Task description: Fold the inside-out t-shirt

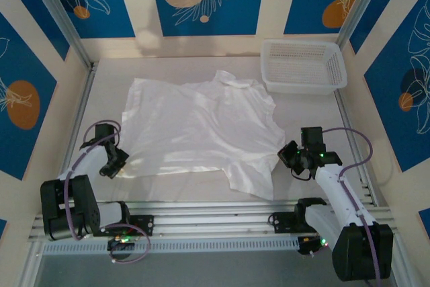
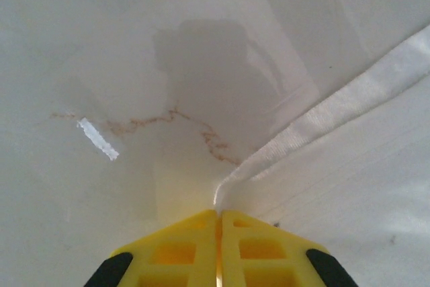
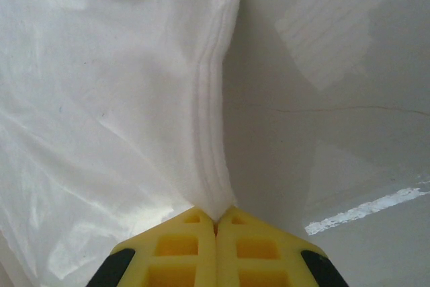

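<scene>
Two hands are shut on cloth. The left hand (image 2: pixel 218 218) has its yellow fingers pressed together, and the corner of a flat stitched hem band runs straight into the seam between their tips. From there the band slants away to the upper right of the left wrist view. The right hand (image 3: pixel 216 223) is likewise closed tight, pinching a thick, layered edge of fabric that rises from the fingertips toward the top middle of the right wrist view, with loose folds spreading to its left.

Both edges belong to the inside-out t-shirt (image 1: pixel 201 126), plain white, thin and faintly glossy. In the top view it lies spread but rumpled across the middle of the pale counter (image 1: pixel 107 78). The left hand grips its lower left corner and the right hand grips its right side. One short sleeve is bunched at the upper middle, a corner of the bottom hem reaches toward the upper left, and the other short sleeve hangs down at the lower right near the rails. Shallow creases run across the chest.

A white mesh basket (image 1: pixel 304 87) stands at the upper right, just beyond the bunched sleeve and apart from the cloth.
</scene>
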Controlling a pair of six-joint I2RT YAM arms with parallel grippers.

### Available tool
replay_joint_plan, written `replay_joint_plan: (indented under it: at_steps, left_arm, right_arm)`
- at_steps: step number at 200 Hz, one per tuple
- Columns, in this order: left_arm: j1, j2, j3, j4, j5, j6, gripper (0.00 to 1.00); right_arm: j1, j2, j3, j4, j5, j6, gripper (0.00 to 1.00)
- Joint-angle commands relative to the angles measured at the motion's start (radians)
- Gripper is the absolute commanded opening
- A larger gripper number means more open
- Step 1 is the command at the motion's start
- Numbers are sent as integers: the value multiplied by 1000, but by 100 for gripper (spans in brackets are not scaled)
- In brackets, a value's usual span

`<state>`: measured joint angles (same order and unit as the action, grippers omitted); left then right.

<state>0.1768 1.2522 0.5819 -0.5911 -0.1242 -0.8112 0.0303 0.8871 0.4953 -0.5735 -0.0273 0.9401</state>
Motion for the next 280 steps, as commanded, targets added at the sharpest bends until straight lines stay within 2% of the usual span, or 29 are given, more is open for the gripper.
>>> replay_joint_plan:
  at_steps: [1,59,105,132,150,174,201,235,280]
  left_arm:
    - [12,-40,-8,-59,-5,-9,6]
    - [12,-229,-24,-232,-143,-33,6]
    - [12,-284,-138,-175,-41,-61,7]
    - [13,-296,-134,-171,-22,-33,5]
    - [12,-315,-126,-171,-18,-27,0]
    - [12,-335,-74,-164,1,-7,0]
    - [12,-297,33,-138,7,17,0]
    - [13,-179,143,-100,-6,35,0]
    - [17,-79,182,-57,-57,26,0]
  right_arm:
    - [-3,-7,0,-39,-6,-18,0]
    - [-59,-21,-33,-80,52,-1,0]
    - [-67,-24,-65,-73,8,-16,0]
    - [-67,-50,-50,-85,-22,-29,0]
    - [-64,-54,-34,-83,-44,-21,0]
    - [-55,-45,13,-62,-51,-21,0]
    - [-60,28,101,-19,-12,-44,0]
    - [-64,158,211,54,-12,-42,0]
    - [-52,265,253,116,-6,-34,0]
